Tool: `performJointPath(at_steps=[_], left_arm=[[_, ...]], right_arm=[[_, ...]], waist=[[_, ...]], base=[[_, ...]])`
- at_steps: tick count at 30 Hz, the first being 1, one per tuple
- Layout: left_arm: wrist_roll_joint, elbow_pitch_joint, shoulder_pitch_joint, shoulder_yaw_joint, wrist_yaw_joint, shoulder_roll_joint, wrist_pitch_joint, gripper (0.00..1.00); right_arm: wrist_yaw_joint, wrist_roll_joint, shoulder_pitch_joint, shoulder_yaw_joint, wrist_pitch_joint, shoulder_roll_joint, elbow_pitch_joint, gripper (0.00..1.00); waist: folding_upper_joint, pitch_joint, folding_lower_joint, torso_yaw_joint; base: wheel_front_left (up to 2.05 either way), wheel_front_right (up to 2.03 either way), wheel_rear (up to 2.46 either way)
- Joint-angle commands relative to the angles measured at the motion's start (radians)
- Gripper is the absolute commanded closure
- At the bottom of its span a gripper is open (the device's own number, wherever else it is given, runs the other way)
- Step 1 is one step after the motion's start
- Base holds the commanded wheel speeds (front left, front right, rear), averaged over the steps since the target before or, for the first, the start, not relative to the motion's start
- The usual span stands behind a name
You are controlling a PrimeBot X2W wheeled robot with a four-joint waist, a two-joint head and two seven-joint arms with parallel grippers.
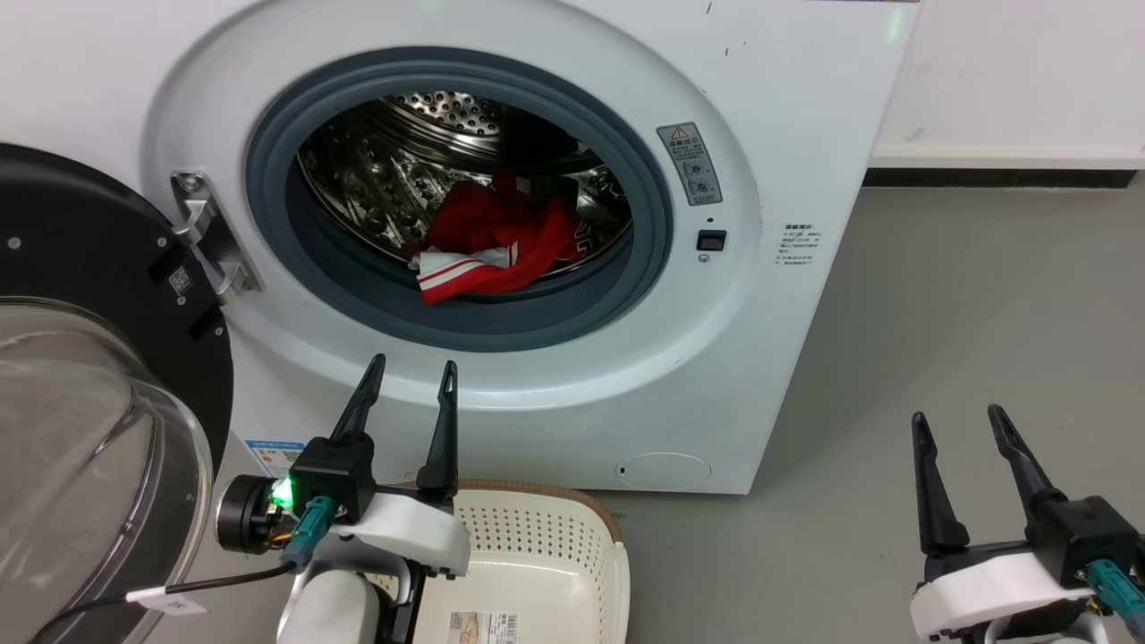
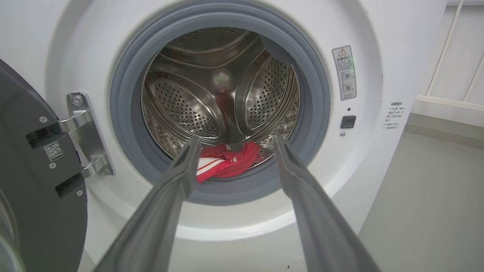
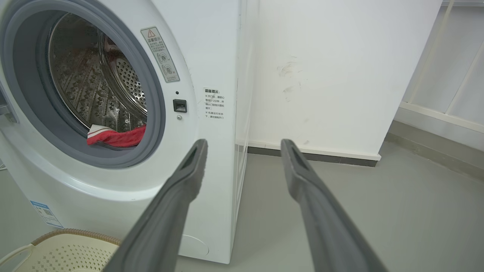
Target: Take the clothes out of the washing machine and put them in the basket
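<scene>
The mouth of the washing machine (image 1: 787,134) stands unobstructed (door (image 1: 80,268) swung left); basket (image 1: 537,537) sits below.

Grey floor (image 1: 966,340) is carrying everything. Washing machine (image 1: 787,107) is standing directly on it, up by the white wall (image 1: 1011,72). Basket (image 1: 537,532) is sitting on the floor just before the machine's lower front; touching or not, cannot tell. Floor on the right is running back to a dark skirting strip (image 1: 1002,177). Steel drum (image 1: 394,170) is holding the clothes (image 1: 487,241), which are lying low by the door ring (image 1: 657,215).
</scene>
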Motion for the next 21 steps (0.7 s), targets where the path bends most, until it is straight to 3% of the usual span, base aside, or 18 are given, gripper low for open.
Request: performJointPath(at_steps=[1, 8, 13, 21], left_arm=[[0.0, 0.0, -0.013, -0.001, 0.004, 0.0, -0.003, 0.0], [0.004, -0.002, -0.068, -0.005, 0.021, 0.0, -0.003, 0.0], [0.031, 0.037, -0.238, 0.009, 0.047, 0.005, -0.003, 0.0], [0.04, 0.17, -0.49, 0.055, 0.052, 0.063, -0.003, 0.0]], right_arm=[[0.0, 0.009, 0.003, -0.001, -0.002, -0.001, -0.004, 0.0], [0.0, 0.011, -0.039, 0.009, -0.001, -0.001, -0.024, 0.0], [0.0, 0.023, -0.118, 0.049, -0.006, -0.001, -0.048, 0.0], [0.0, 0.061, -0.225, 0.11, -0.019, 0.0, -0.043, 0.0]], waist=[[-0.0001, 0.003, 0.0, 0.0], [-0.0001, 0.069, 0.0, -0.005], [-0.0001, 0.223, 0.0, -0.051], [-0.0001, 0.412, 0.0, -0.141]], base=[[0.0, 0.0, 0.0], [0.0, 0.0, 0.0], [0.0, 0.0, 0.0], [0.0, 0.0, 0.0]])
